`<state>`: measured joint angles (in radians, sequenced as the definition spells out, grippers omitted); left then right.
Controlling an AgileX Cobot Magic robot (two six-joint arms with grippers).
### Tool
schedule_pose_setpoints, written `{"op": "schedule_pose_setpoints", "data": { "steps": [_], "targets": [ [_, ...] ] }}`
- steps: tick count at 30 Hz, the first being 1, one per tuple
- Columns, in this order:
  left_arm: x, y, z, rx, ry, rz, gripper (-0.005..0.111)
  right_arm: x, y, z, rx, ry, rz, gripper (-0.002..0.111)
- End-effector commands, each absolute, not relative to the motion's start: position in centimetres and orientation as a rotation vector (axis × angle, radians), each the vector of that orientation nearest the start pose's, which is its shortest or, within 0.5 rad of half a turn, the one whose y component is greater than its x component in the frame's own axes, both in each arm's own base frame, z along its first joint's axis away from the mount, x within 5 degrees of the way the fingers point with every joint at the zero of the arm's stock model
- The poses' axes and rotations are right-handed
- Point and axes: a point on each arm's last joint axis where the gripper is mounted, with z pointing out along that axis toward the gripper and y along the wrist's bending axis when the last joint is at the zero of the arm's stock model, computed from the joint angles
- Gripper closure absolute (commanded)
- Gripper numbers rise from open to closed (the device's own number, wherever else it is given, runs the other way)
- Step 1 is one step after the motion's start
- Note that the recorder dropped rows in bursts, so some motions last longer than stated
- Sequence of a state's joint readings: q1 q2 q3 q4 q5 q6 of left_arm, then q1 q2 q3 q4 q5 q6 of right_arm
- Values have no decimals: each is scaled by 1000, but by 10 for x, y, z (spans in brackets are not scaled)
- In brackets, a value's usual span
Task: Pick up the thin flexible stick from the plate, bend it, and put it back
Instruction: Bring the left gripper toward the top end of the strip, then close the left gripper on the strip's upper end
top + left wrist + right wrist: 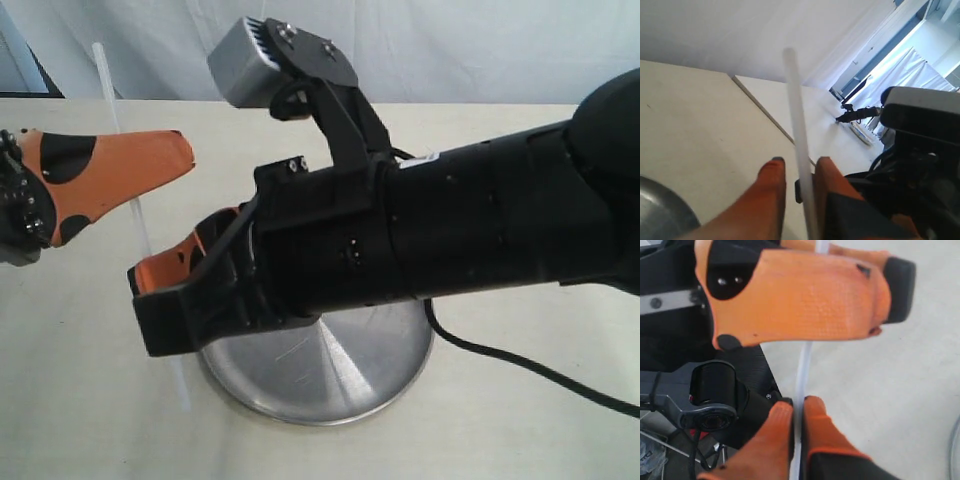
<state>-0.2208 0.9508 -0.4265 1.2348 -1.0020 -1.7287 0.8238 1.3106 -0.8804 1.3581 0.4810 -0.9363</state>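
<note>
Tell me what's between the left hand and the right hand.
Only a short, straight stretch of the thin flexible stick, gripped by the right hand, with the left hand still closing around it. It shows in the exterior view and, closer, in the right wrist view.

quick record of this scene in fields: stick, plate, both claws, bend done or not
thin flexible stick: straight, lifted off the plate, steeply tilted in the air
plate: on the table, partly hidden under the right arm
right claw: shut on the stick, reaching across to the left side
left claw: one finger on each side of the stick, further along it; a slit shows on one side, so firm grip is uncertain
bend: not yet made
</note>
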Motion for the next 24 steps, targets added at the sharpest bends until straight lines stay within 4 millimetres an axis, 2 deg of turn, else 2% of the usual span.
{"op": "schedule_pose_setpoints", "data": {
  "steps": [1,6,17,20,24],
  "targets": [
    [142,-105,290,394,1689,-1355,107,150,236,313,-891,2032,1282,109],
    [144,-104,294,360,1655,-1375,107,149,235,309,-953,2043,1233,109],
    [143,-104,295,397,1628,-1349,107,153,231,304,-1025,2038,1100,108],
    [143,-104,295,400,1625,-1352,107,155,231,303,-1021,2036,1072,93],
    [143,-104,295,397,1624,-1353,107,158,230,302,-995,2042,1043,54]
  ]
}}
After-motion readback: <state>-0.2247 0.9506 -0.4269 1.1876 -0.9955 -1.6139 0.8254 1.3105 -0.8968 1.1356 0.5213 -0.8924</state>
